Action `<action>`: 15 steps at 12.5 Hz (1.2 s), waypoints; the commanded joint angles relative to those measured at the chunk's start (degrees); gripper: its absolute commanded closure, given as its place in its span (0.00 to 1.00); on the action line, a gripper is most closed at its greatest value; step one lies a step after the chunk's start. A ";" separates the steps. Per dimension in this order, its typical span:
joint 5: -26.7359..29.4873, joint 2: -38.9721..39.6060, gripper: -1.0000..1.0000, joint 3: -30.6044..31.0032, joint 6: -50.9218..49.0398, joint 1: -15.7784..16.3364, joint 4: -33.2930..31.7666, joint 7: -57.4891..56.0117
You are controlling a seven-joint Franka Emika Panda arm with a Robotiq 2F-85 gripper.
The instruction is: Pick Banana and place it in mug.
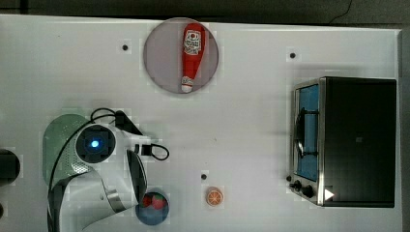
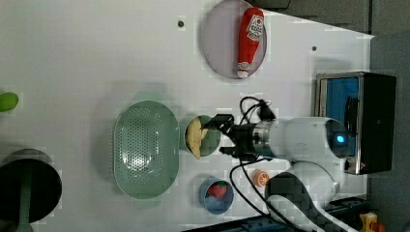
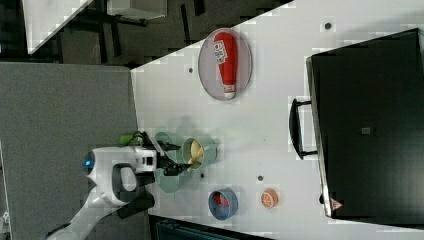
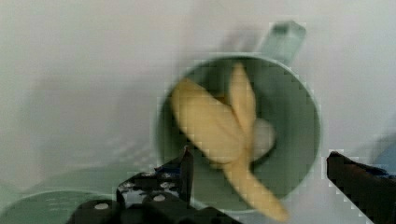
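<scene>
The pale yellow banana (image 4: 219,135) lies inside the teal-green mug (image 4: 299,98), with one end poking over the rim. My gripper (image 4: 260,156) hangs over the mug, open, its two black fingers wide apart on either side and touching nothing. In the left view the banana (image 2: 194,137) fills the left side of the mug (image 2: 212,142), and the gripper (image 2: 217,138) sits just to the mug's right. The right view has the mug (image 3: 206,152) with the banana (image 3: 195,151) in it, beside the gripper (image 3: 172,160). In the top view the arm's wrist (image 1: 95,143) covers the mug.
An oval perforated green basket (image 2: 145,147) stands close against the mug. A blue bowl with red fruit (image 2: 216,195) and an orange slice (image 2: 261,178) lie nearby. A ketchup bottle (image 2: 250,41) rests on a grey plate (image 2: 217,43). A toaster oven (image 2: 355,121) stands at the left view's right.
</scene>
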 commanded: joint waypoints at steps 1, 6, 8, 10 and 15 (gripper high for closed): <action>0.51 -9.70 0.00 -4.49 -4.89 -1.23 3.56 0.03; 0.34 -19.26 0.00 -15.84 -29.96 -2.94 16.34 -5.71; -1.54 -19.94 0.00 -20.77 -40.50 -3.38 23.16 -12.63; -4.29 -19.94 0.00 -25.18 -47.47 -3.48 29.93 -14.27; -9.29 -19.82 0.00 -26.50 -52.40 -3.40 33.47 -16.32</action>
